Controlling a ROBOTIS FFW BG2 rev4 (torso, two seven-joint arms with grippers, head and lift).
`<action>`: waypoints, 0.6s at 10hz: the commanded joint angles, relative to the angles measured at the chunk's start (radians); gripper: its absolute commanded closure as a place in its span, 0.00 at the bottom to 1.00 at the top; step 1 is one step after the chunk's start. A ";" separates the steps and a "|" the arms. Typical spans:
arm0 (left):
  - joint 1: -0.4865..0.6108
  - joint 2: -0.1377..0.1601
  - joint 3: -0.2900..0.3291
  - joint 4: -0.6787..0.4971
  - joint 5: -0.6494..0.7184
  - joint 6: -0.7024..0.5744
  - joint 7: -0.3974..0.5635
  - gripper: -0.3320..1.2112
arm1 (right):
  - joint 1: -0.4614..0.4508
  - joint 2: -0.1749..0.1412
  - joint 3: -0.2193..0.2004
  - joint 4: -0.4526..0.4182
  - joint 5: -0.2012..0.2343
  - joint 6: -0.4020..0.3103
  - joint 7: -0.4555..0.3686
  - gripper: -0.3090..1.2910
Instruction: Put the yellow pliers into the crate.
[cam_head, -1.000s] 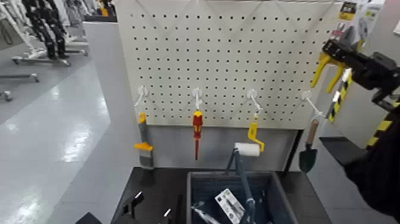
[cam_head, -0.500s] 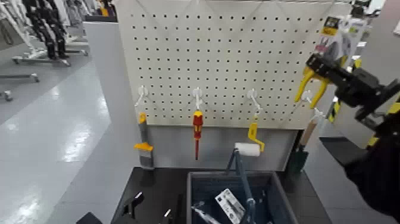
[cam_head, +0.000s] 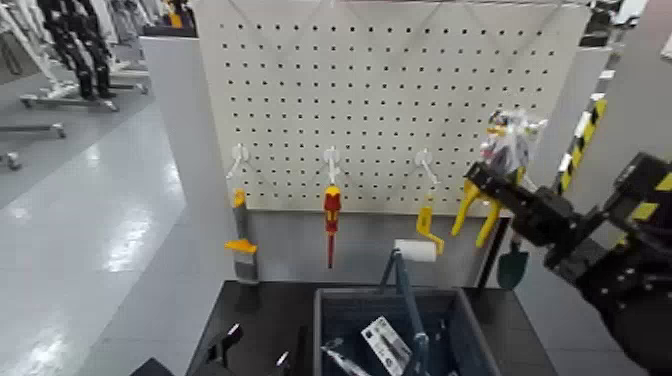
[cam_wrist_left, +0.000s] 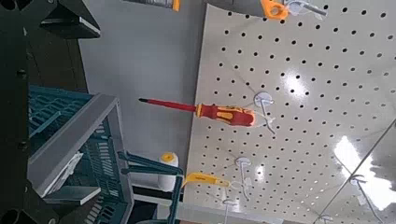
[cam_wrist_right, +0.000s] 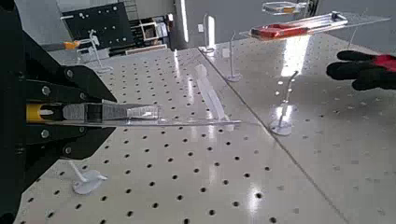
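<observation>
In the head view the yellow pliers hang on their clear-fronted card in front of the pegboard's right edge. My right gripper is shut on them, up and to the right of the crate. In the right wrist view the card's thin edge sticks out from that gripper, with a bit of yellow behind it. The crate is a dark blue-grey bin with a blue upright handle bar, low in the middle, holding a carded item. My left gripper stays low at the crate's left.
On the white pegboard hang an orange-and-grey tool, a red-and-yellow screwdriver, a yellow-handled paint roller and a dark trowel. The crate stands on a black table. The left wrist view shows the screwdriver.
My right gripper has carried the pliers down and to the left, from beyond the pegboard's upper right corner to in front of its right edge. The left arm has not moved.
</observation>
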 joint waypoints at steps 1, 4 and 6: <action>0.000 -0.003 -0.008 0.015 0.004 -0.015 0.006 0.29 | 0.044 0.031 0.025 0.046 0.039 -0.012 0.001 0.92; -0.012 -0.005 -0.024 0.043 0.010 -0.041 0.014 0.29 | 0.080 0.043 0.039 0.109 0.043 -0.033 0.012 0.92; -0.017 -0.012 -0.028 0.060 0.019 -0.057 0.015 0.29 | 0.099 0.049 0.039 0.151 0.048 -0.036 0.012 0.92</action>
